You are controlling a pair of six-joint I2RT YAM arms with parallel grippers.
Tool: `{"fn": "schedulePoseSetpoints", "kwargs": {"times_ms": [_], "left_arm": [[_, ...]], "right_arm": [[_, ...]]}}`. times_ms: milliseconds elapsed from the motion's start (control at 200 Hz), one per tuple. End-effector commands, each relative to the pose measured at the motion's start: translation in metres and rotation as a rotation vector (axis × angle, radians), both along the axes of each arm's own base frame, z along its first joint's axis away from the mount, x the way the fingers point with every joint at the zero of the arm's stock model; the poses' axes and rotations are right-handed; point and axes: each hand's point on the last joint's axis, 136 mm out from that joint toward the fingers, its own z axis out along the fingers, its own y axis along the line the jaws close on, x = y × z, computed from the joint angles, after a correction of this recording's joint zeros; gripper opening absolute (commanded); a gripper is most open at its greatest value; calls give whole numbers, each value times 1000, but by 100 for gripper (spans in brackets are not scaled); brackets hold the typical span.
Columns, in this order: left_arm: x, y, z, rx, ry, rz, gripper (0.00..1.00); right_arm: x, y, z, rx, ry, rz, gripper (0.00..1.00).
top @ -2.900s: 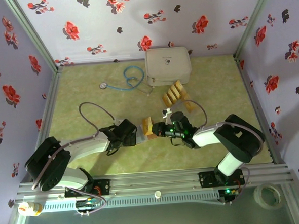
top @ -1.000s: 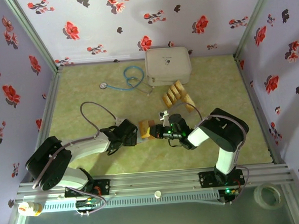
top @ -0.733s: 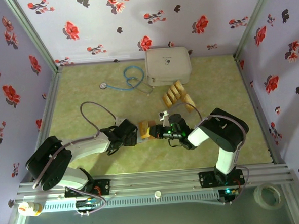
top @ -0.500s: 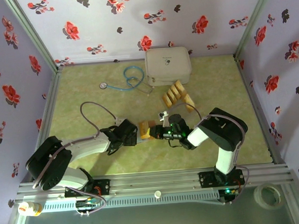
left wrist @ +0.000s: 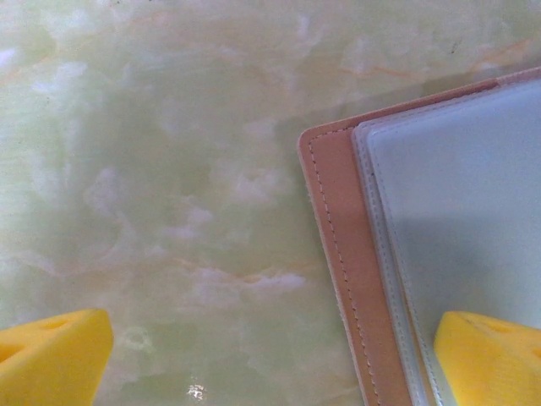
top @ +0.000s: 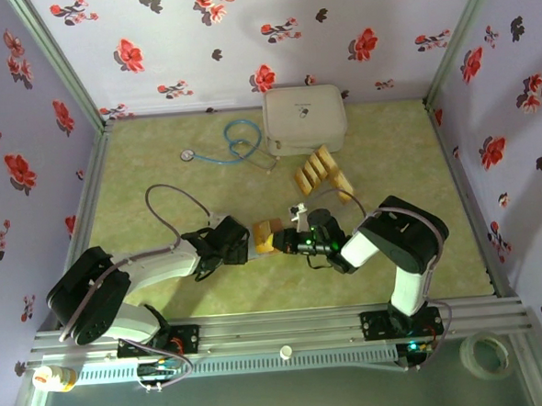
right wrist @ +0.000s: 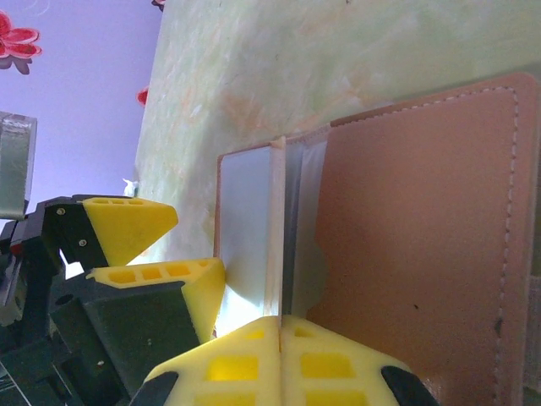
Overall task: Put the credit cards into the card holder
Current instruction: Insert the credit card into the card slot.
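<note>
- Gripping a card by its near end, the right gripper is closed at the bottom middle of the right wrist view. The card is seen edge-on, as a thin pale line.
- The long axis of the card runs straight up the frame from the fingertips, so it points the same way as the gripper.
- The holder lies open on the table, directly ahead of this gripper. Its brown flap is at the right of the frame and its pale sheets at the left. The card stands at the line between them. How deep it sits in a pocket I cannot tell.
- I judge that the coming move is the right gripper opening to let go of the card. A tilt to either side could bend the card against the sheets.
- The left gripper is wide open and holds nothing. In the left wrist view one pad at the lower right is on the pale sheet, and the other at the lower left is over bare table, beside the holder's edge.
- In the top view the two grippers face each other at the centre of the frame, with the holder between them. The right one has the card, so the insertion belongs to it.
- Farther up, the spare cards lie in a row above and right of centre, well apart from the holder and nearer to the right arm.
</note>
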Motion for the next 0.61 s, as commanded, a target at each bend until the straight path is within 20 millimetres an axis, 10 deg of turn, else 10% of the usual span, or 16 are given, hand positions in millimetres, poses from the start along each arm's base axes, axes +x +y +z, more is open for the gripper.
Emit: {"fn": "schedulePoseSetpoints", "kwargs": {"times_ms": [0, 600], "left_arm": [[-18, 26, -22, 122, 75, 1, 99], [-17, 25, -23, 120, 71, -2, 99]], "right_arm": [[-5, -5, -12, -14, 40, -4, 0], [-7, -7, -24, -22, 86, -4, 4]]}}
